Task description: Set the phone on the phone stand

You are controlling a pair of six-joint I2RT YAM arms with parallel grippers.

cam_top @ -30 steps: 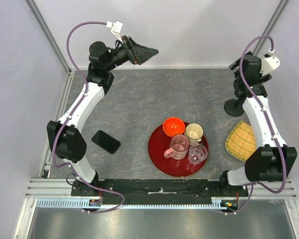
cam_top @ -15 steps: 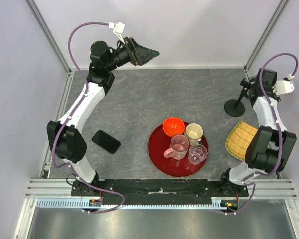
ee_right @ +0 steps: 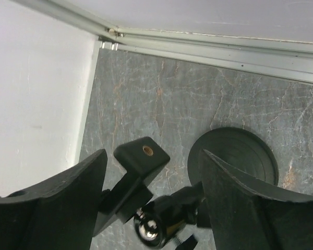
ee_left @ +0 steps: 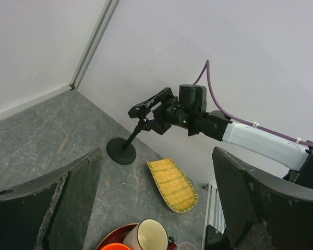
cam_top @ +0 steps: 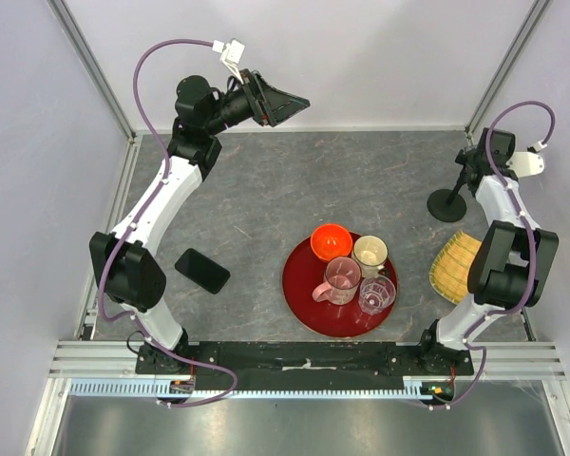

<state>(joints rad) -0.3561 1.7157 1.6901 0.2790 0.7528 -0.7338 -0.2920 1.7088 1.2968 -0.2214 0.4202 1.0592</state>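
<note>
Moved since a second ago: right arm, then held higher, now lowered with the gripper at the phone stand.

- Right gripper (cam_top: 471, 163): come down to the top of the phone stand (cam_top: 446, 203). Fingers (ee_right: 52, 203) wide apart, one on each side of the cradle (ee_right: 142, 152) and ball joint. Contact with either finger not discernible.
- Phone stand: at the far right of the table (cam_top: 266, 190), disc base flat on the grey surface, post slanted.
- Left arm: barely changed, nudged slightly rightward.
- Left gripper (cam_top: 296, 99): raised near the back wall, spread wide, empty.
- Phone (cam_top: 202, 271): unmoved, lying flat on the table at near left, beside the left arm's elbow, well apart from the stand and both grippers.
- Red tray (cam_top: 309, 309): unmoved, near centre, carrying orange bowl (cam_top: 331, 241), cream cup (cam_top: 370, 253), pink mug (cam_top: 341, 278) and clear glass (cam_top: 377, 294).
- Woven plate: between tray and right arm, partly hidden by the folded elbow.
</note>
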